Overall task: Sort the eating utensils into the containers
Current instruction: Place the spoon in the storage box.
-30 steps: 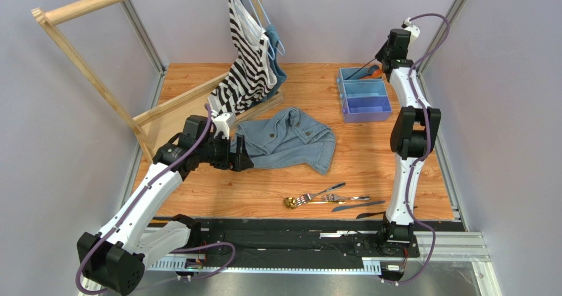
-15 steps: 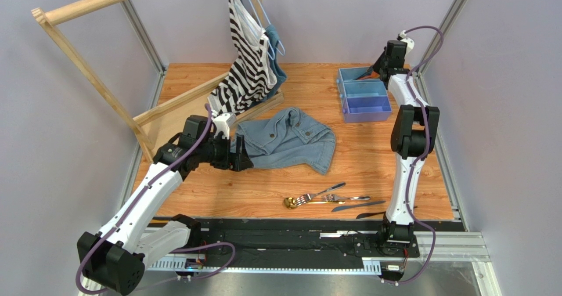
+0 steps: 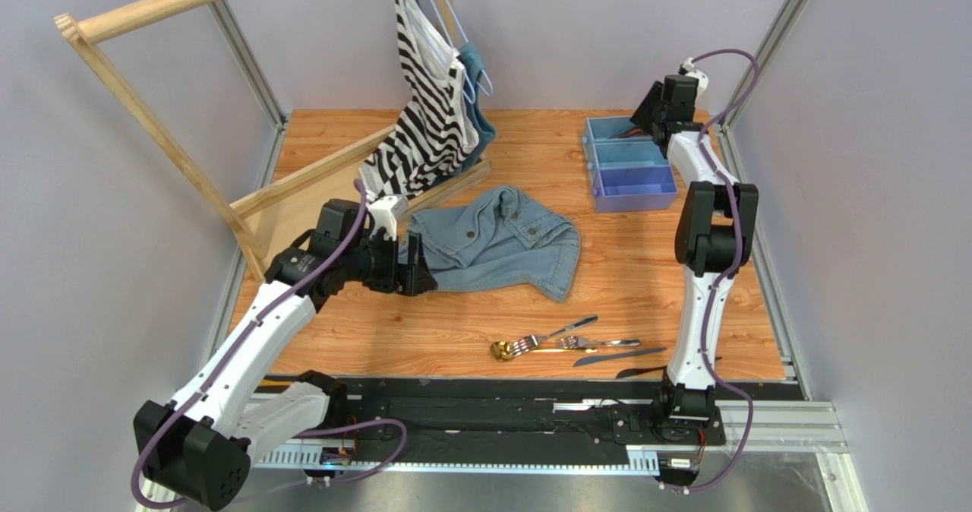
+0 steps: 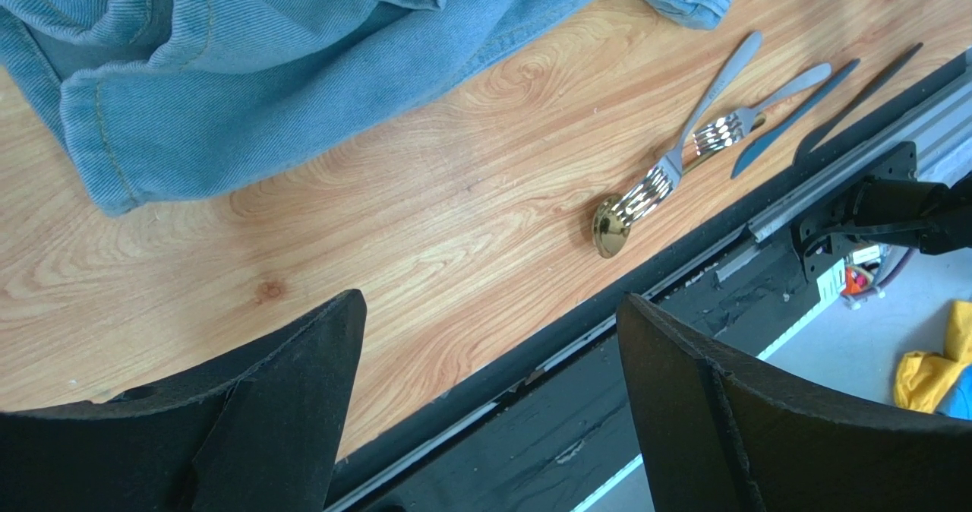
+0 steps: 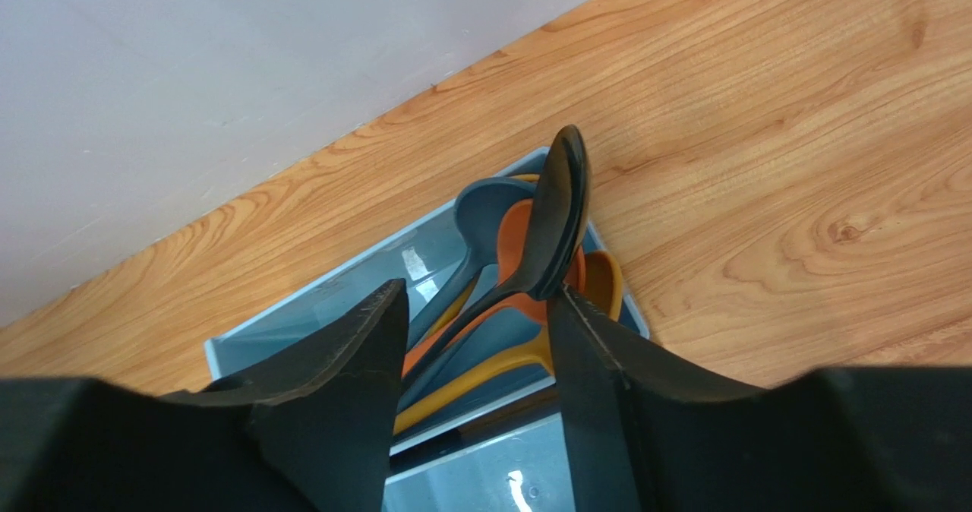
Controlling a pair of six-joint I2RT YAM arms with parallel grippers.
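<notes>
Hanging above the far compartment of the tray point(image 5: 342, 284), the right gripper point(image 5: 477, 301) is seen with jaws spread; a black spoon point(image 5: 565, 199) lies between them, laid on other spoons point(image 5: 516, 239) there. The left gripper point(image 4: 488, 307), likewise spread, is held beside a denim garment point(image 4: 285, 68), with forks point(image 4: 685, 147) to its near right.

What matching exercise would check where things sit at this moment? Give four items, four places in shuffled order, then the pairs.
Items
1. black spoon
2. gold spoon
3. denim garment
4. striped top

Places
A. hanging up at the back
B. at the near edge, beside the forks
C. lying crumpled in the middle
D. in the light blue tray, on top of other spoons

Pairs: 1-D, 2-B, 3-C, 4-A
</notes>
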